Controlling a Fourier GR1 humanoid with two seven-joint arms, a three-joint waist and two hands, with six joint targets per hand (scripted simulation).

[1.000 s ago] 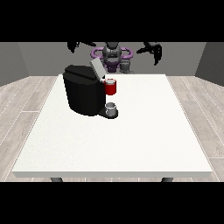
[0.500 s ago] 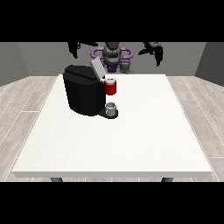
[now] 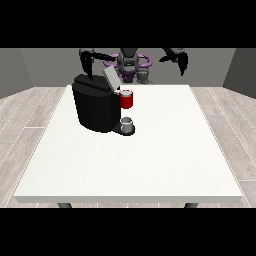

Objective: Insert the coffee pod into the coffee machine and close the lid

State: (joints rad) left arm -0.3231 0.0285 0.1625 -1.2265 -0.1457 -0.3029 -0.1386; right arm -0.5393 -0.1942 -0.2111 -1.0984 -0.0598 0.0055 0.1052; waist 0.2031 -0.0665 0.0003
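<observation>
The black coffee machine (image 3: pixel 96 107) stands on the white table (image 3: pixel 165 150), left of the middle. Its grey lid (image 3: pixel 110 77) is up and tilted back. A red pod holder (image 3: pixel 126 100) with a pale top sticks out at the machine's front, above a small grey cup (image 3: pixel 127 124) on the base. I cannot make out the pod apart from the holder. The hand at the view's left (image 3: pixel 88 64) hangs over the machine's far side, open and holding nothing. The hand at the view's right (image 3: pixel 180 62) hangs above the table's far edge, well away from the machine, also open.
The robot's torso (image 3: pixel 129 64) stands behind the table's far edge. Bare table top stretches to the right of the machine and towards the camera. Wooden floor surrounds the table.
The hand at the view's left has sunk a little lower. The machine, lid and cup have not moved.
</observation>
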